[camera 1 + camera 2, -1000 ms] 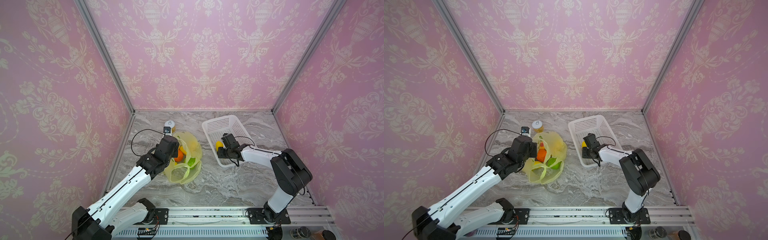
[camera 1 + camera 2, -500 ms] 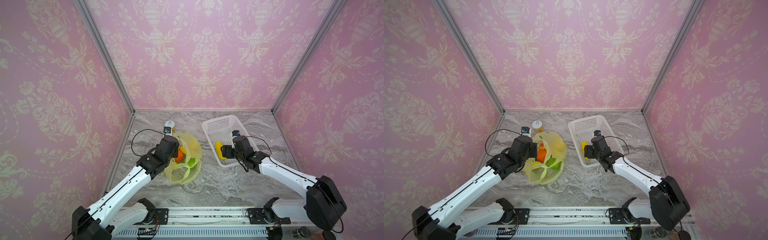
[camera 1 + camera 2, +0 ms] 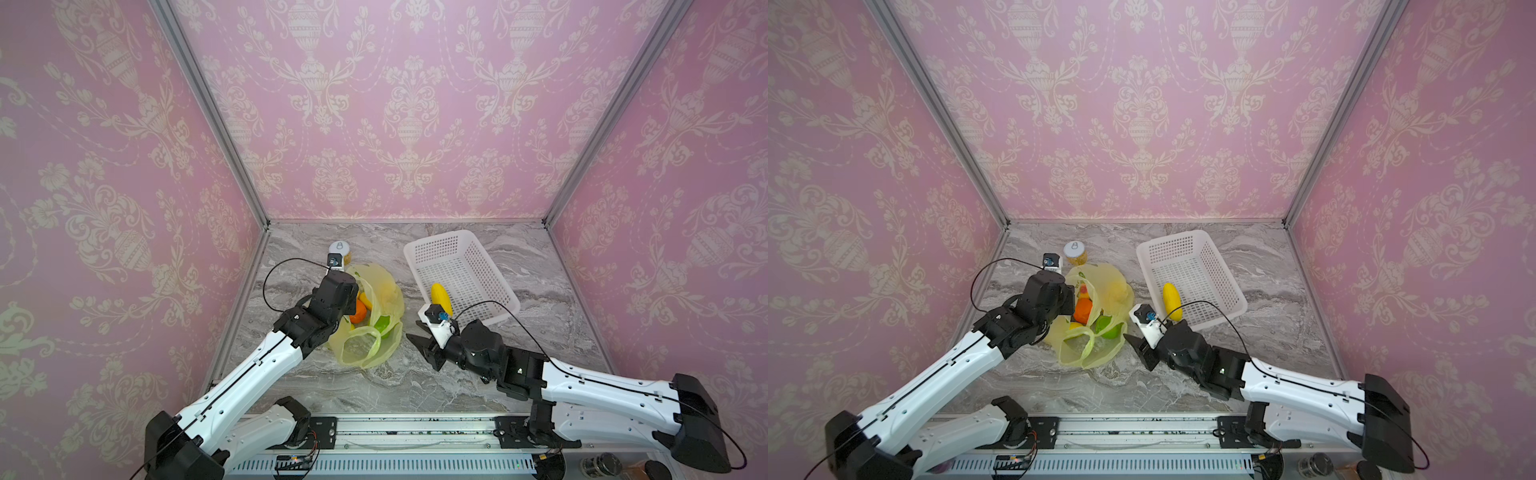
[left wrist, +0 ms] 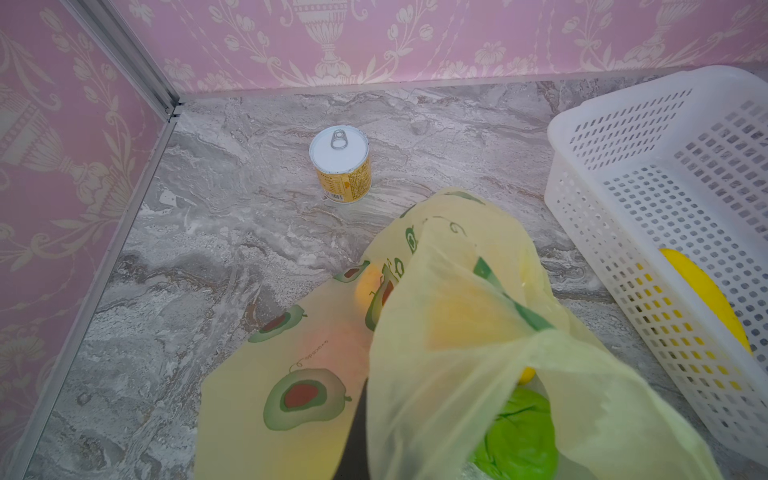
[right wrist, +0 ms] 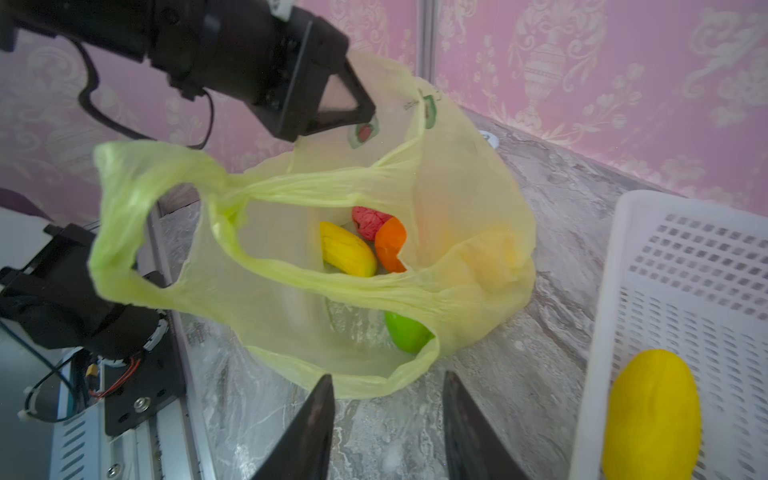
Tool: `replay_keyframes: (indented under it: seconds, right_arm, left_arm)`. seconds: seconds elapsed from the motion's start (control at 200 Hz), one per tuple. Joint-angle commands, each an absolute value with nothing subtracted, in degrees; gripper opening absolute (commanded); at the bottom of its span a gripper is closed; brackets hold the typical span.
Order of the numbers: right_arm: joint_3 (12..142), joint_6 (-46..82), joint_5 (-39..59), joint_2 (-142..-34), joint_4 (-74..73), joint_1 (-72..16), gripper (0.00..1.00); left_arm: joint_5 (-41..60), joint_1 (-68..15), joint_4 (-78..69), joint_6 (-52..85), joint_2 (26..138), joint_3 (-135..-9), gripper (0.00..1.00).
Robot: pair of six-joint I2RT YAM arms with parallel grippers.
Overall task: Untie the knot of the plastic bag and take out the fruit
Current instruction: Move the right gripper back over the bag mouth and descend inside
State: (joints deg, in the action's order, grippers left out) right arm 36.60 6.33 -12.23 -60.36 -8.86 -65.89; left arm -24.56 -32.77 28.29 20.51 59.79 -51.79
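Note:
The yellow-green plastic bag (image 3: 376,338) (image 3: 1100,351) lies open on the marble. Its handle loops (image 5: 137,195) hang loose; the knot is not in view. My left gripper (image 5: 368,116) is shut on the plastic bag's far rim and holds it up, with film draped over a finger (image 4: 357,440). Inside the bag lie fruit: a long yellow one (image 5: 347,253), an orange one (image 5: 390,249) (image 3: 358,311), a pink-red one (image 5: 370,220) and a green one (image 5: 405,330) (image 3: 1108,326). My right gripper (image 3: 422,351) (image 5: 388,386) stands open and empty just before the bag's near rim.
The white perforated basket (image 3: 457,235) (image 5: 648,203) stands to the right of the bag and holds one yellow fruit (image 3: 441,297) (image 5: 652,419). A white-lidded gold jar (image 3: 338,248) (image 4: 340,166) stands behind the bag, near the left wall.
My right gripper left the yellow fruit in the basket, drew back and swung up to the bag's near side, its jaws narrower than before. The left arm has not moved.

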Motion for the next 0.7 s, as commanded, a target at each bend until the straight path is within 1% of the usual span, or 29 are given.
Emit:
replay_keyframes:
  seconds: [0.0,0.105,0.185,0.27,0.31,0.38,0.485,0.695]
  right_arm:
    - [40.0,-0.6,-11.8,-66.8,-12.4,-70.1,0.39]
    - [43.1,-2.0,-12.3,-73.4,-13.5,-72.5,0.38]
    - [46.8,-2.1,-13.3,-78.6,-11.5,-73.4,0.36]
    - [51.1,-2.1,-15.9,-83.5,-8.9,-74.0,0.29]
    - [51.9,-2.1,-17.5,-85.5,-9.4,-74.0,0.28]
    - [52.3,-2.2,-19.8,-88.3,-11.5,-73.6,0.27]
    - [53.6,-1.0,-19.7,-91.8,-12.4,-71.6,0.24]
    - [56.3,0.0,-20.9,-97.0,-11.7,-68.7,0.24]
  left_arm:
    - [-25.0,-32.3,28.6,21.1,59.7,-51.6,0.00]
    - [-23.8,-31.8,29.3,21.3,60.3,-51.5,0.00]
    - [-22.1,-31.7,28.4,20.6,60.0,-51.1,0.00]
    - [-22.8,-31.6,28.3,20.6,59.3,-50.6,0.00]
    - [-23.8,-31.6,28.8,20.7,59.1,-50.7,0.00]
    - [-23.9,-31.6,28.9,20.8,58.9,-50.6,0.00]
    - [-21.8,-31.6,28.4,20.7,59.5,-50.5,0.00]
    - [-21.6,-31.4,27.9,20.9,59.9,-50.1,0.00]
